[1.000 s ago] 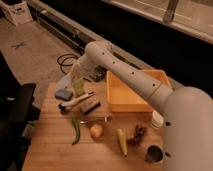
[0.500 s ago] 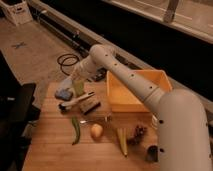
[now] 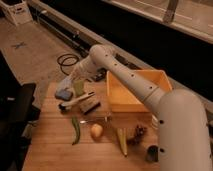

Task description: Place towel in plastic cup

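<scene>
The plastic cup (image 3: 79,88), pale yellow-green and translucent, stands upright near the back left of the wooden table (image 3: 50,150). My gripper (image 3: 76,76) hovers just above it, at the end of the white arm reaching in from the lower right. It is shut on the towel (image 3: 67,83), a pale grey-blue cloth that hangs down to the left of the cup's rim. The cloth's lower end drapes toward a blue sponge (image 3: 63,94).
A yellow open box (image 3: 150,80) sits right of the cup. In front lie a pale-handled brush (image 3: 75,101), a dark block (image 3: 90,106), a green pod (image 3: 76,131), a yellow round fruit (image 3: 96,131), a corn-like piece (image 3: 121,142), a brown cluster (image 3: 138,134) and a dark cup (image 3: 151,153).
The gripper has stayed above the plastic cup with the towel in it, shifting only slightly. The cup and the other things have not moved.
</scene>
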Robot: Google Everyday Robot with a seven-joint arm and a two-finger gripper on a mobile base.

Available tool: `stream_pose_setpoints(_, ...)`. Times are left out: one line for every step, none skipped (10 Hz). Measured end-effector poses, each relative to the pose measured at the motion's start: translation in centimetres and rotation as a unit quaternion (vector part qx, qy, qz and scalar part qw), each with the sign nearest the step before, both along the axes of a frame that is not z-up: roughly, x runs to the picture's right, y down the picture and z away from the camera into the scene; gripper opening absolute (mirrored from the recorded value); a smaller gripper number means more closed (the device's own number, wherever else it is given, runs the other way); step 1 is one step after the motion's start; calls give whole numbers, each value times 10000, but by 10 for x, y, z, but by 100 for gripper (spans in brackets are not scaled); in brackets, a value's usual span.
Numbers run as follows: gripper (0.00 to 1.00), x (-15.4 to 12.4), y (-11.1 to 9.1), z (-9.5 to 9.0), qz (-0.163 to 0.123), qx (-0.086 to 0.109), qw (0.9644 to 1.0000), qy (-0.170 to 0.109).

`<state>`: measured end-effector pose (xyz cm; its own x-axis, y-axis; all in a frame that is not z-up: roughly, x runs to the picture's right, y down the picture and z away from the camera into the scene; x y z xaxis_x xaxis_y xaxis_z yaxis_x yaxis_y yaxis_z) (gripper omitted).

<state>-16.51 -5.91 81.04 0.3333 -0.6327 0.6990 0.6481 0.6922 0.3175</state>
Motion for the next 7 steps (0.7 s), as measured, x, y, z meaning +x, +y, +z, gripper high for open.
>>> stream_pose_setpoints(0,1,3,12,122,1,9999,-33)
stream_pose_setpoints(0,-4,5,24,203,27,9998,-79)
stream_pose_setpoints(0,-7,8,32,237,52,9997,-78)
stream_pose_setpoints(0,-8,6,39,276,113,9995,-44)
stream_pose_setpoints(0,-7,3,46,322,176,9993,52)
stream_pose_setpoints(0,-7,2,50,345,215,9991,117)
stream_pose_setpoints(0,-7,0,54,376,263,9988,190)
